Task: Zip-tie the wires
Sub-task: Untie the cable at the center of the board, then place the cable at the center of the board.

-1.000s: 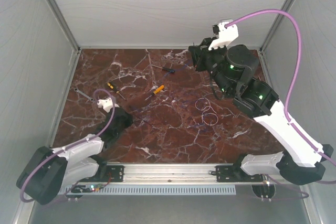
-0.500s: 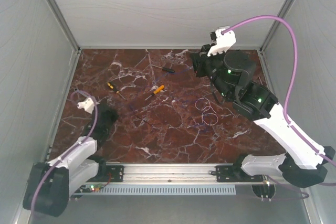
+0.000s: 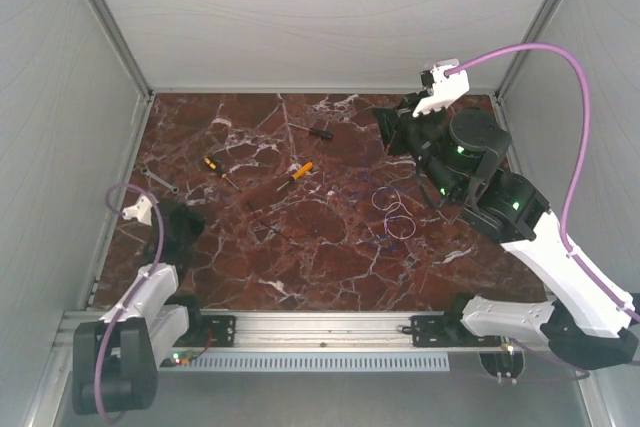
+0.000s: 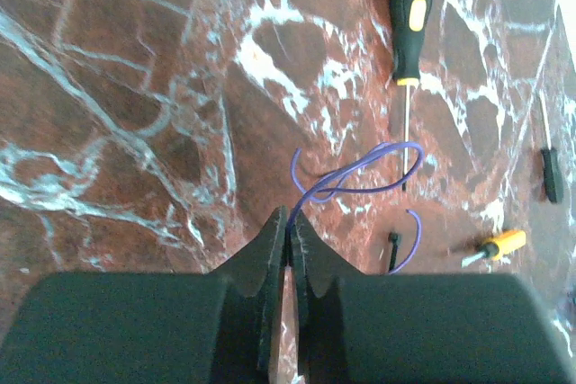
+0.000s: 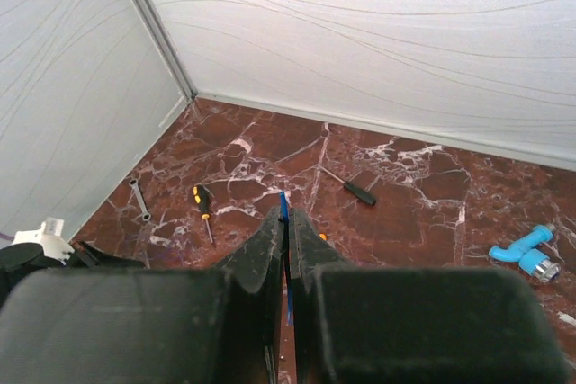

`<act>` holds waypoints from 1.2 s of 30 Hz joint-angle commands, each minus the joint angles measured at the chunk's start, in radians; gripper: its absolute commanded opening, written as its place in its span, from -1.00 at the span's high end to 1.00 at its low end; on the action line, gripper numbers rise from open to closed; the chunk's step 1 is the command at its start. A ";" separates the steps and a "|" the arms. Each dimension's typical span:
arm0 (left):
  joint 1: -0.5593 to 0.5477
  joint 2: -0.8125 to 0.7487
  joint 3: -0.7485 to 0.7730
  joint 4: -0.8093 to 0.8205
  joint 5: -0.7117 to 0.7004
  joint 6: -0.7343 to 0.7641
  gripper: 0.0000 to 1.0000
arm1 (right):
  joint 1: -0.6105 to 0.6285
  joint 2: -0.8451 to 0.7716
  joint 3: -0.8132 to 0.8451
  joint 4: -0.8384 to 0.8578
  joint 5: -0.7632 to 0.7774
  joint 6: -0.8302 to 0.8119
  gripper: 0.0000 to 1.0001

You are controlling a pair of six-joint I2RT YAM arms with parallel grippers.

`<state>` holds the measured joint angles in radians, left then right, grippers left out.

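Observation:
The wires (image 3: 392, 209) lie as several thin pale loops on the marble table (image 3: 300, 257), right of centre, with no gripper touching them. My left gripper (image 4: 290, 215) is shut; a thin purple wire (image 4: 360, 177) runs out from between its fingertips and loops over the table. In the top view the left gripper (image 3: 185, 222) sits near the table's left edge. Raised over the far right of the table, my right gripper (image 3: 383, 125) is shut on a thin blue strip (image 5: 284, 202) that pokes out past its tips (image 5: 285, 213).
A yellow-and-black screwdriver (image 3: 215, 167), an orange-handled one (image 3: 300, 169) and a black one (image 3: 320, 132) lie at the back. A wrench (image 3: 160, 182) is at the left. A blue plastic fitting (image 5: 526, 254) sits far right. White walls enclose the table.
The left gripper closed fully and its arm pulled back left, towards the table's left edge. The right arm swung slightly to the right, still shut on the blue strip.

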<state>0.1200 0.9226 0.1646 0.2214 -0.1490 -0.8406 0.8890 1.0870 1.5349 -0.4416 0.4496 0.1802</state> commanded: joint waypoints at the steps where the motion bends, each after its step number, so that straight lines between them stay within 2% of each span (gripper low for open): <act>1: 0.007 -0.025 -0.031 0.072 0.124 0.020 0.70 | -0.004 -0.021 0.015 0.013 -0.042 0.007 1.00; 3: 0.007 -0.048 -0.035 0.064 0.153 0.033 -0.07 | -0.004 -0.029 0.012 0.015 -0.041 0.006 1.00; 4: 0.006 -0.062 -0.039 0.063 0.170 0.038 -0.39 | -0.003 -0.033 0.009 0.017 -0.040 0.005 1.00; 5: 0.005 -0.079 -0.041 0.057 0.180 0.046 -0.63 | -0.004 -0.037 0.007 0.020 -0.038 0.002 1.00; 7: 0.005 -0.121 -0.039 0.026 0.186 0.067 -0.96 | -0.004 -0.041 0.008 0.026 -0.037 -0.001 1.00; 13: 0.004 -0.307 -0.039 -0.048 0.228 0.135 -1.00 | -0.004 -0.028 0.021 0.035 -0.072 0.006 1.00; 18: -0.025 -0.475 -0.090 0.044 0.387 0.209 -1.00 | -0.004 -0.004 0.028 0.044 -0.102 0.023 1.00; 22: -0.068 -0.523 -0.105 0.129 0.465 0.245 -1.00 | -0.004 0.007 0.030 0.051 -0.126 0.037 1.00; 26: -0.107 -0.461 -0.132 0.333 0.593 0.238 -1.00 | -0.004 0.011 0.028 0.052 -0.135 0.044 1.00; 29: -0.169 -0.379 -0.143 0.479 0.634 0.258 -1.00 | -0.004 0.011 0.028 0.056 -0.131 0.045 1.00; 36: -0.447 -0.136 -0.148 0.826 0.545 0.436 -1.00 | -0.004 0.019 0.028 0.067 -0.132 0.051 1.00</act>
<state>-0.2070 0.6956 0.0151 0.7387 0.4213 -0.5457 0.8890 1.1034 1.5368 -0.4290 0.3237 0.2111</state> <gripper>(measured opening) 0.996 0.004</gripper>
